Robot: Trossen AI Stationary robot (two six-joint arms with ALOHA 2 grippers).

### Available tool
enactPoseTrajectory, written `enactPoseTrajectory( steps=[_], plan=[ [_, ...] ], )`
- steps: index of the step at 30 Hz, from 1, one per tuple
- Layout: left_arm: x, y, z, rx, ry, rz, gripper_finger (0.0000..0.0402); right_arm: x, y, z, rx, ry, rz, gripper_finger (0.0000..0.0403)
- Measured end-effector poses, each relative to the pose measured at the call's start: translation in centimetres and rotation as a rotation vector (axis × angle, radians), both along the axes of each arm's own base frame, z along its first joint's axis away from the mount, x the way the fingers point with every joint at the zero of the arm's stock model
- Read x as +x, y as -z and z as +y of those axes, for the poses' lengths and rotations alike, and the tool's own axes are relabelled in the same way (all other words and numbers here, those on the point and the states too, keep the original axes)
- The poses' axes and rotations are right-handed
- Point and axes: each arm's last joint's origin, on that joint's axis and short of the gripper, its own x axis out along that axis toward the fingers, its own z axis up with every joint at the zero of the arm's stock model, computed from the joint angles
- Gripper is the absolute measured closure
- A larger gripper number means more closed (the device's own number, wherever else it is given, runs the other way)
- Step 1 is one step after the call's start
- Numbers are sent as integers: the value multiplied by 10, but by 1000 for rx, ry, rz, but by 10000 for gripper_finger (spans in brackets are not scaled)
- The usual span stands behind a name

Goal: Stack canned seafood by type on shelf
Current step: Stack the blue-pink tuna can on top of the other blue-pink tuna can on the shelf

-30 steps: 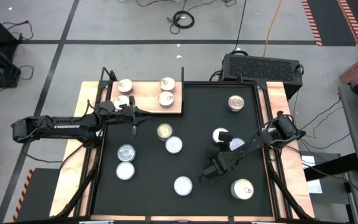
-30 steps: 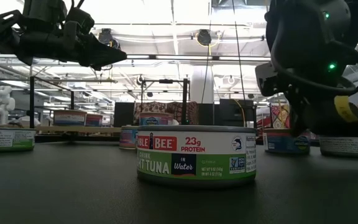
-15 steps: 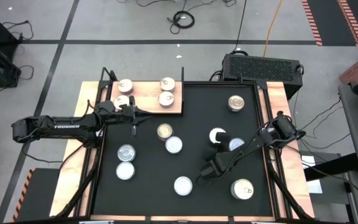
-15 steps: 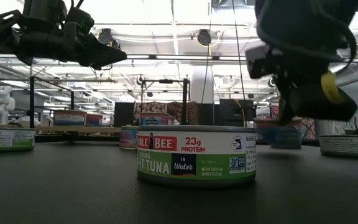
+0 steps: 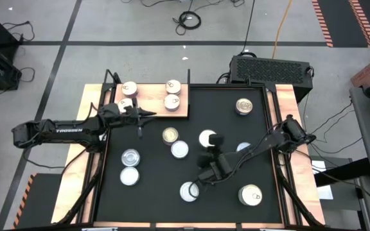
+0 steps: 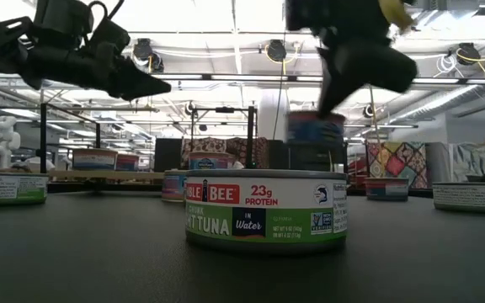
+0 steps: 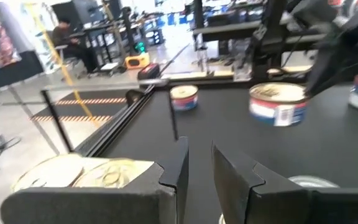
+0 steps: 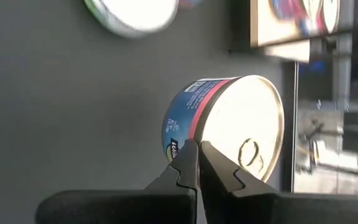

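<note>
Pinching a blue-and-red tin (image 8: 229,127) by its rim, the right pincer (image 5: 209,149) hangs mid-worktop, tin tipped sideways. Four tins sit on the shelf (image 5: 153,106), eight on the black mat (image 5: 223,122). Left pincer (image 5: 140,115), slightly spread, hovers beside the shelf.

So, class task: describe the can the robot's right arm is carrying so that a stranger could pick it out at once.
Start at the black mat and go to its middle, where the right claw hangs. The can pinched there is in the air, unlike every other tin. It has a blue and pink label and a pale pull-tab lid.
</note>
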Motion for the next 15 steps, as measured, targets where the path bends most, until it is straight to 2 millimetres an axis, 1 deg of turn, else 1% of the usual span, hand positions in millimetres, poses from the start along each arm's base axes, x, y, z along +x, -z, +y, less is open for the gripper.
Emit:
enactPoseTrajectory(
  steps=[4,7,15],
  plan=[
    [-3,3,6,-16,-36,29,330,16,-11,-4,19,-73,-47,402],
    [-4,5,9,-23,-57,43,330,28,-16,-11,-4,-119,-79,402],
    [-8,8,17,-41,-107,76,330,58,-26,-39,-89,-256,-144,402]
  ],
)
